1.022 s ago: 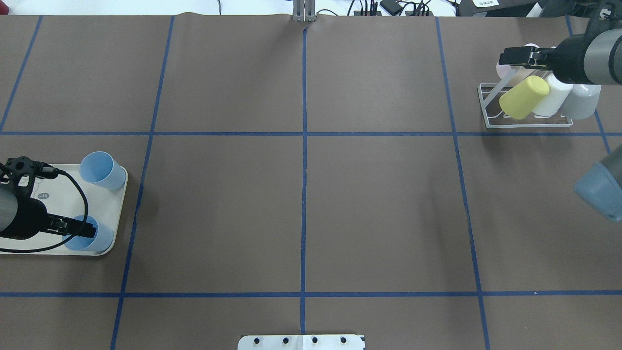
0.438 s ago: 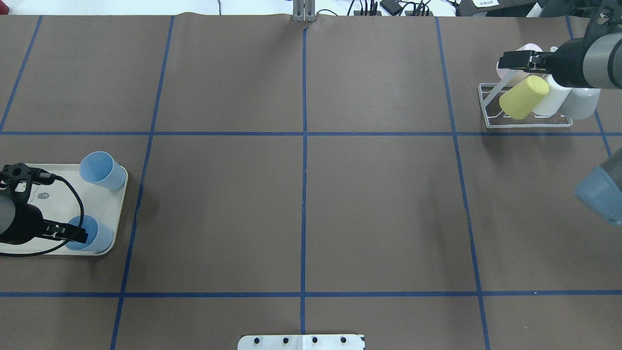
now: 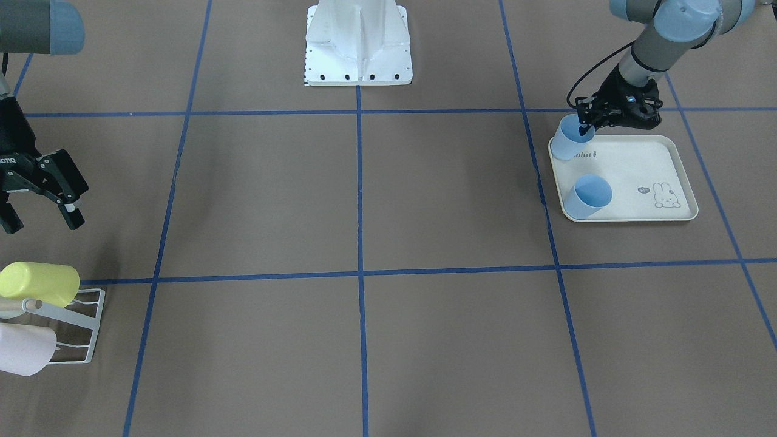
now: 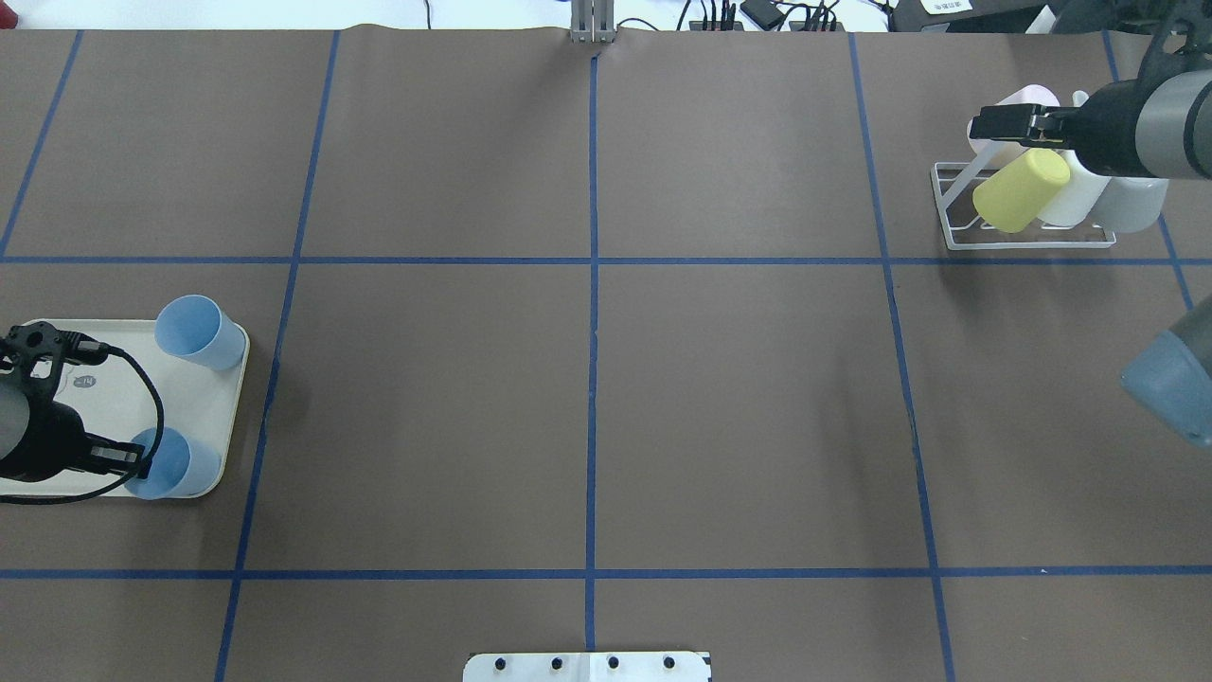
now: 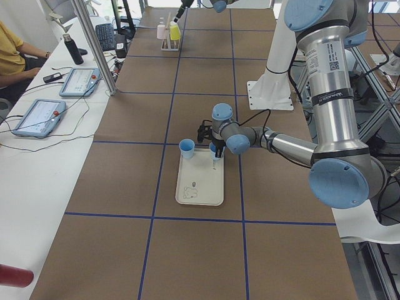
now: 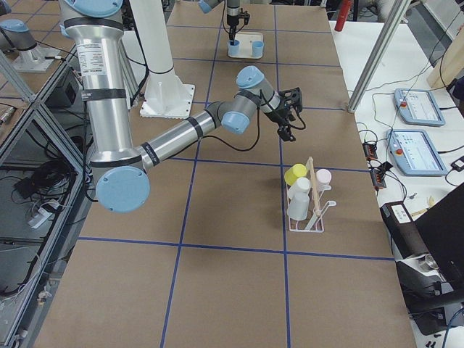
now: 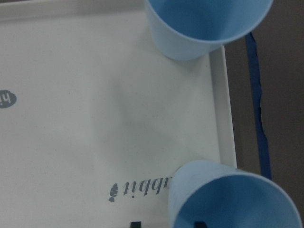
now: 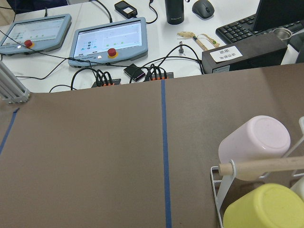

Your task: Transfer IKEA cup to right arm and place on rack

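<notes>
Two light blue cups stand on the cream rabbit-printed tray (image 4: 114,398): the far one (image 4: 194,332) and the near one (image 4: 182,466). My left gripper (image 4: 142,461) is closing on the near cup (image 3: 570,138). In the left wrist view its two fingertips straddle the left wall of that cup (image 7: 232,199). My right gripper (image 3: 36,212) is open and empty, hovering above the white wire rack (image 4: 952,213), which shows in the right wrist view (image 8: 216,175) with its wooden rod.
The rack holds a yellow cup (image 4: 1021,189), a pink cup (image 8: 254,142), a white cup (image 4: 1079,199) and a grey cup (image 4: 1131,204). The robot's white base (image 3: 358,42) stands at the table's near edge. Tablets and cables lie beyond the far edge.
My left gripper has lowered onto the near blue cup; the cup has stayed in place. My right gripper has shifted slightly over the rack.
</notes>
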Robot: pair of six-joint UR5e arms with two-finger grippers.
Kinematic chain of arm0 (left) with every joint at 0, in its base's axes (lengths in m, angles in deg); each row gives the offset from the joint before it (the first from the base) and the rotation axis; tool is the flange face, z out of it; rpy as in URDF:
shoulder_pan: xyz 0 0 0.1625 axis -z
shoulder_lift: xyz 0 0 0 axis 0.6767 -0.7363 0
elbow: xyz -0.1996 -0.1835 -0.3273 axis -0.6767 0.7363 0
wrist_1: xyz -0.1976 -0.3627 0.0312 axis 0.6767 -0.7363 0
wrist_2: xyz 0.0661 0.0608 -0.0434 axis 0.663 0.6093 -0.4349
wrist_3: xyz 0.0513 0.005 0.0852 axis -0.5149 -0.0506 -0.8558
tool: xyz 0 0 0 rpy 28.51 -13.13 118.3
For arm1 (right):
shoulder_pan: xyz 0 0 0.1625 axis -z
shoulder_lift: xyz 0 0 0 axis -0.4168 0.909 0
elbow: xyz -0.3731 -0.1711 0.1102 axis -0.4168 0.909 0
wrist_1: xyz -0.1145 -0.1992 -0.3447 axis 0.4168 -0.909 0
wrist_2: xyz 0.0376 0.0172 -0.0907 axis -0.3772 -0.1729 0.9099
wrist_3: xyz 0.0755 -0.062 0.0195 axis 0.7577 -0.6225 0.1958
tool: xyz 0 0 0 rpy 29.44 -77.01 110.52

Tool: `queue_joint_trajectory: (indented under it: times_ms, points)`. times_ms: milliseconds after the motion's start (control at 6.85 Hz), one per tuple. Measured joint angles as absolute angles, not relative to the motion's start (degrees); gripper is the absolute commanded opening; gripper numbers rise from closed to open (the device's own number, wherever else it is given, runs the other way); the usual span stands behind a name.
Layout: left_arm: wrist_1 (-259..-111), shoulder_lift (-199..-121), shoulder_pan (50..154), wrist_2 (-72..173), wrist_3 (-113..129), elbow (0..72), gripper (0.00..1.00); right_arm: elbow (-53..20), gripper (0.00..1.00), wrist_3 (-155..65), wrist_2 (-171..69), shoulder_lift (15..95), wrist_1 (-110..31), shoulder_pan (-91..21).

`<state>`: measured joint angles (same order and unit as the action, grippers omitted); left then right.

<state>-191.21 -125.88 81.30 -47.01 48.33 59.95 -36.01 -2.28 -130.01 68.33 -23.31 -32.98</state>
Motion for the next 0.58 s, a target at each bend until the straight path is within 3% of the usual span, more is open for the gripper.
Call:
queue_joint_trajectory:
  times_ms: [292,584]
  points:
    - [-191.18,-125.51,86.67,-48.52,48.10,65.96,0.00,-37.02,1.00,0.90,-129.45,68.22,-23.14,-30.97]
    - [-191.02,-132.06,92.26,-48.01,51.06,67.88,0.00,-37.85,1.00,10.75,-122.42,66.51,-21.03,-21.82]
